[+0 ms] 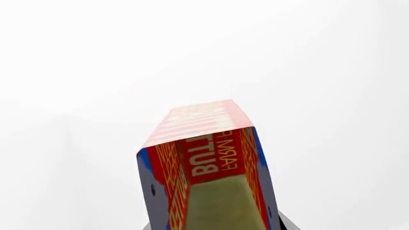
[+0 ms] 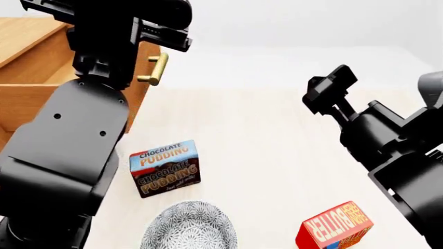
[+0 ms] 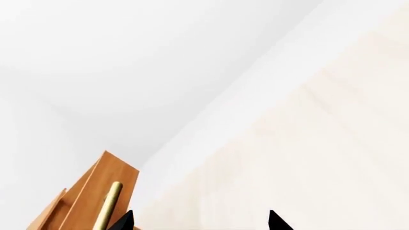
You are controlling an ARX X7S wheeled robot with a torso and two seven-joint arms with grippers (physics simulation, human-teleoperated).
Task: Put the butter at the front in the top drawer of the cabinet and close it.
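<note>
Two butter cartons are seen: one butter (image 1: 208, 163) is clamped in the left gripper (image 1: 211, 211); a second carton (image 2: 335, 226) lies near right. The right gripper (image 3: 199, 221) is held apart. One pudding box (image 2: 165, 167) and one bowl (image 2: 188, 226) are counted.

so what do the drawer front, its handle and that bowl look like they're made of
The top drawer looks like light-brown wood with a matte finish and faint grain. Its handle looks like polished brass, yellow with a soft sheen. The bowl is probably glazed ceramic, grey with a fine white pattern, though that is uncertain.
</note>
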